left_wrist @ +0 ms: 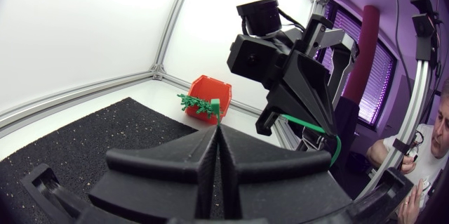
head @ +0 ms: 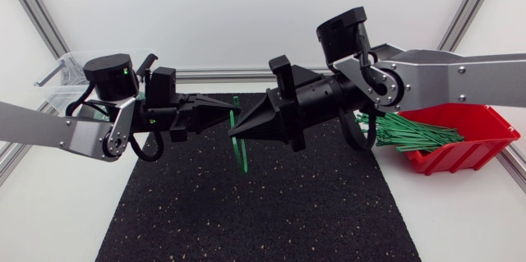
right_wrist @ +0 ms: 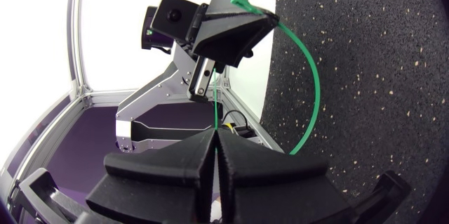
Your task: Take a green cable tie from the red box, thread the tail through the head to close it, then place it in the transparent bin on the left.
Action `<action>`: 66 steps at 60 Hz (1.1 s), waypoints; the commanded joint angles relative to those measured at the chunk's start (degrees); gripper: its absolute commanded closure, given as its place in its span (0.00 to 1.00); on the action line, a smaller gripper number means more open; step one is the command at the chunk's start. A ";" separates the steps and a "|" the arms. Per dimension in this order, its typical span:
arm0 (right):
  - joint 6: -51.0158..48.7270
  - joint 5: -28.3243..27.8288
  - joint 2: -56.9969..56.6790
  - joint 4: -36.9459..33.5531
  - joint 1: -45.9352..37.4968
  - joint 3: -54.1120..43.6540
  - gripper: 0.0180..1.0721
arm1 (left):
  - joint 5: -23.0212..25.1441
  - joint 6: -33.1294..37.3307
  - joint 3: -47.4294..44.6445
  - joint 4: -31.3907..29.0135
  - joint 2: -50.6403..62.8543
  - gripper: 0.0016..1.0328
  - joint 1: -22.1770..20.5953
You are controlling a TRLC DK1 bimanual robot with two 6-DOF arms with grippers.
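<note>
Above the mat (head: pixel 246 221), the green cable tie (head: pixel 243 157) is clamped by the left end effector (head: pixel 237 108) and the right end effector (head: pixel 233 131), tips facing (probably to align tail with head); its loop bows nearward.

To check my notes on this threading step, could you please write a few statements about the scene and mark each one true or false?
1. The left gripper and the right gripper both grip one green cable tie above the black mat. True.
2. The held tie is stretched out straight. False: it bends in a curve between the grippers.
3. The red box is empty. False: it holds a bundle of green ties.
4. The red box sits on the right arm's side of the table. True.
5. The held tie is already in the transparent bin. False: it is in the air, and the bin stands behind the left arm.
</note>
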 commanded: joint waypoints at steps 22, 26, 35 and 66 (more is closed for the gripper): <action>0.90 7.85 -4.61 11.53 -2.19 -8.26 0.95 | -1.17 -0.94 -2.12 1.49 -0.82 0.97 -1.25; 1.52 7.15 -4.96 11.44 -2.27 -8.35 0.95 | -1.25 -0.94 -2.38 1.49 -0.90 0.97 -1.25; 2.75 3.63 -4.87 9.15 -2.89 -7.73 0.95 | -1.25 -0.94 -2.47 1.58 -1.08 0.97 -1.43; 3.80 -0.67 -0.48 5.99 -0.87 -3.86 0.95 | -1.61 -0.68 -2.82 3.25 0.41 0.97 -1.95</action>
